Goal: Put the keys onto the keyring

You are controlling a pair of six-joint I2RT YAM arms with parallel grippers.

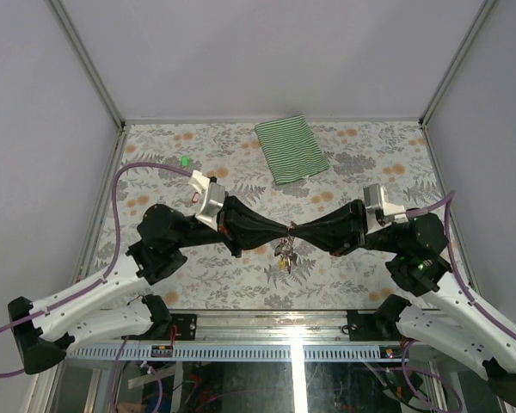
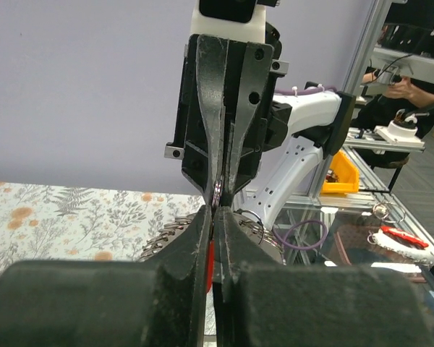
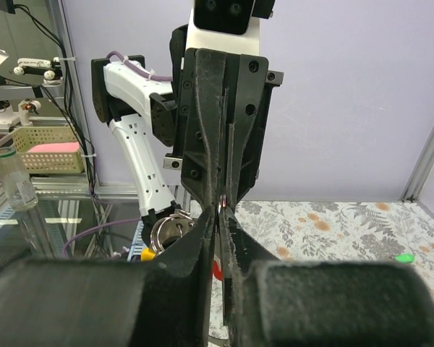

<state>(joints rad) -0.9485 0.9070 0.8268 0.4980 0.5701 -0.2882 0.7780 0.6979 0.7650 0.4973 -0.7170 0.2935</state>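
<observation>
Floral counter [image 1: 198,284]: your left hand [image 1: 284,231] and right hand [image 1: 299,232] clench the keys [image 1: 285,251] tip to tip mid-counter; open room all round, cloth [image 1: 291,150] at far edge.

Matt black plastic, faintly grainy, on the left gripper [image 2: 214,235] and right gripper [image 3: 217,235]. Bright, shiny metal in the keys [image 1: 284,251] and the thin wire keyring [image 2: 254,223]. Smooth red plastic on one tag [image 2: 209,262]. Soft woven fabric for the green-striped cloth [image 1: 291,149]. Matt floral print across the table cover [image 1: 370,163]. Semi-glossy white plastic on the arm shells [image 1: 95,297]. Dull aluminium along the frame rail [image 1: 241,351].
</observation>
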